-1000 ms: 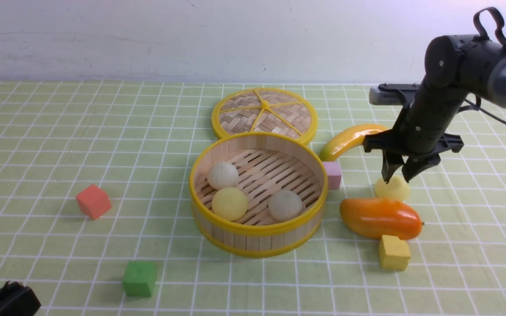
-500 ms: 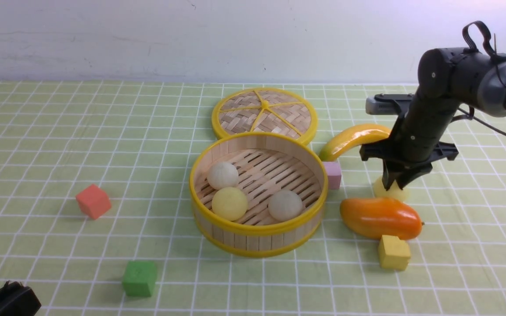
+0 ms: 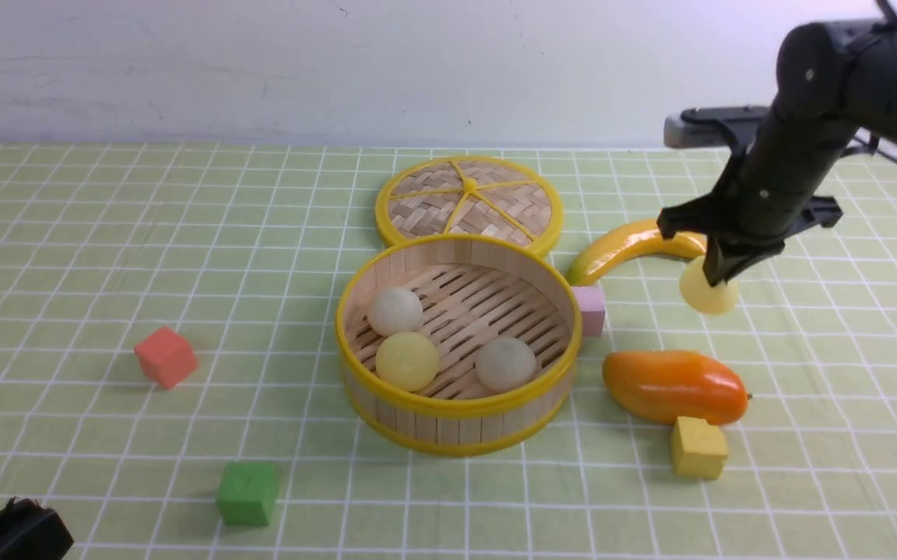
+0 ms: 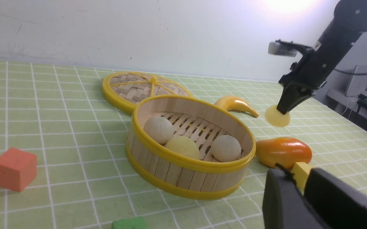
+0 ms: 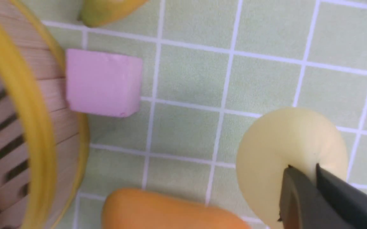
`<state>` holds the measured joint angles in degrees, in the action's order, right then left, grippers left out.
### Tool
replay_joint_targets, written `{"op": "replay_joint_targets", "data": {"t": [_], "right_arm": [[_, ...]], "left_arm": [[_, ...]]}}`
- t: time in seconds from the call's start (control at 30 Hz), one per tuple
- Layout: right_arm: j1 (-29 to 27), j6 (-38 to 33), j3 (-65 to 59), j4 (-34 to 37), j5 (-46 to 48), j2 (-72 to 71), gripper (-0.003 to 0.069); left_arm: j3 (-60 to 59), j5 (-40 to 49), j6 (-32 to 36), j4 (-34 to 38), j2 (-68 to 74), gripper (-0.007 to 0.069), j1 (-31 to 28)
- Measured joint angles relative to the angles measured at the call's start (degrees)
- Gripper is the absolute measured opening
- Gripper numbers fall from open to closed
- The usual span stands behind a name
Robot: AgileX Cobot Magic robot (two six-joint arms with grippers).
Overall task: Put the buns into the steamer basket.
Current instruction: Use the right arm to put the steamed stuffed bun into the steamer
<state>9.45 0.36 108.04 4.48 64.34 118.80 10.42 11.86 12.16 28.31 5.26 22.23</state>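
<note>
Right end effector (image 3: pixel 716 274), pinched shut on pale yellow bun (image 3: pixel 711 299) above desk (image 3: pixel 106 233): carry high over steamer basket (image 3: pixel 460 426) rim, release onto bare far slats.

Setting: robot manipulation lab, staged test bench. Evidence: a black robot arm (image 3: pixel 790 163) works over a surface (image 3: pixel 67 233) dressed in a green checked cloth, with a bare white wall (image 3: pixel 261 62) behind. The props are toys, not food: coloured cubes (image 3: pixel 166 356), a glossy mango (image 3: pixel 674 385), a banana (image 3: pixel 627 245), and buns (image 3: pixel 408 360) in a bamboo steamer basket (image 3: pixel 456 435). In the left wrist view a side desk (image 4: pixel 339 95) holds cables and blurred equipment.
</note>
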Motion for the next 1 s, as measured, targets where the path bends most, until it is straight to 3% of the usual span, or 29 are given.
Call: {"op": "replay_joint_targets", "data": {"t": [0.2, 0.37, 0.67, 0.9, 0.93, 0.97, 1.0], "right_arm": [[7.91, -4.49, 0.18, 8.86, 0.17, -5.86, 0.0004], [13.67, -5.12, 0.18, 10.46, -5.05, -2.58, 0.0007], [15.76, -5.34, 0.18, 10.26, -16.07, 4.42, 0.0026], [15.76, -5.34, 0.18, 10.43, -22.32, 8.30, 0.0182], [15.76, -5.34, 0.18, 10.43, -23.15, 8.89, 0.0268], [15.76, -5.34, 0.18, 10.43, -23.15, 8.86, 0.0268], [15.76, -5.34, 0.18, 10.26, -23.16, 8.92, 0.0328]], "left_arm": [[0.00, 0.00, 0.00, 0.00, 0.00, 0.0110, 0.00], [0.00, 0.00, 0.00, 0.00, 0.00, 0.0113, 0.00], [0.00, 0.00, 0.00, 0.00, 0.00, 0.0122, 0.00], [0.00, 0.00, 0.00, 0.00, 0.00, 0.0125, 0.00], [0.00, 0.00, 0.00, 0.00, 0.00, 0.0126, 0.00], [0.00, 0.00, 0.00, 0.00, 0.00, 0.0126, 0.00], [0.00, 0.00, 0.00, 0.00, 0.00, 0.0127, 0.00]]}}
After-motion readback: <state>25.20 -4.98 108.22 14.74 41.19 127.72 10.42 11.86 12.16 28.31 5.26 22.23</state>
